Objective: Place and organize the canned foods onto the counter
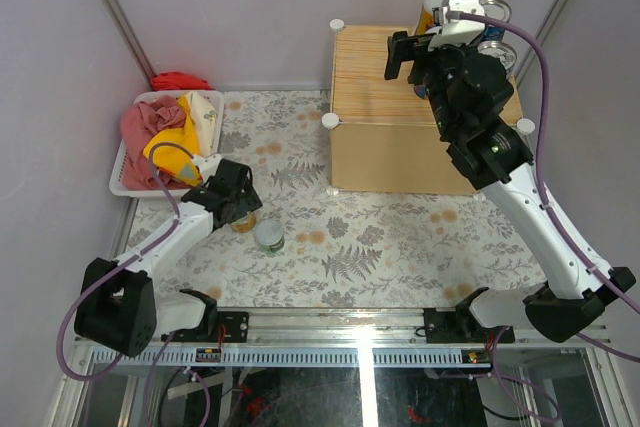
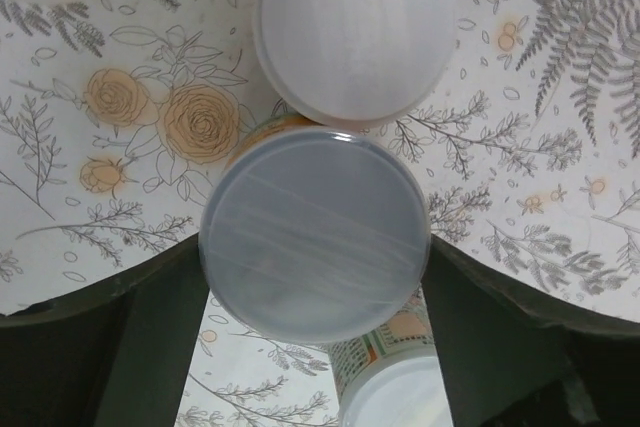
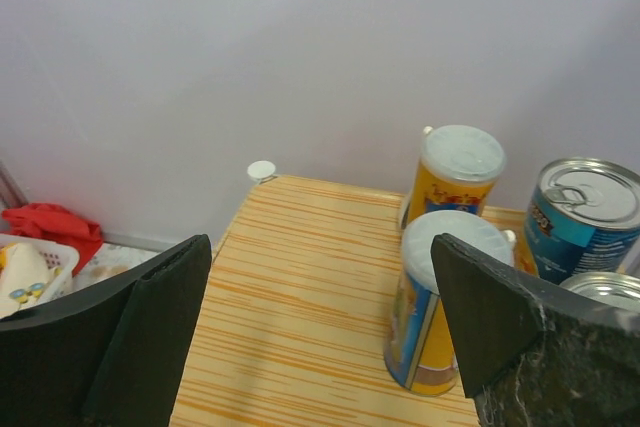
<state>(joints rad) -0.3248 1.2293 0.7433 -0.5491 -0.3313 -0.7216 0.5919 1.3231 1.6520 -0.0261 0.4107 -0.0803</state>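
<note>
left wrist: jar point(image 2: 315, 237) between left gripper point(image 2: 315, 257) jaws | top: jar seemingly half-hidden

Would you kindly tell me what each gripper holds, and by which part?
Right gripper: nothing, jaws open. Left gripper: fingers flank the pale-lidded jar at its sides; whether they grip it cannot be told.

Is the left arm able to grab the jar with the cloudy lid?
Probably yes: the left gripper's fingers stand either side of that jar, though another white-lidded can sits close beyond it.
</note>
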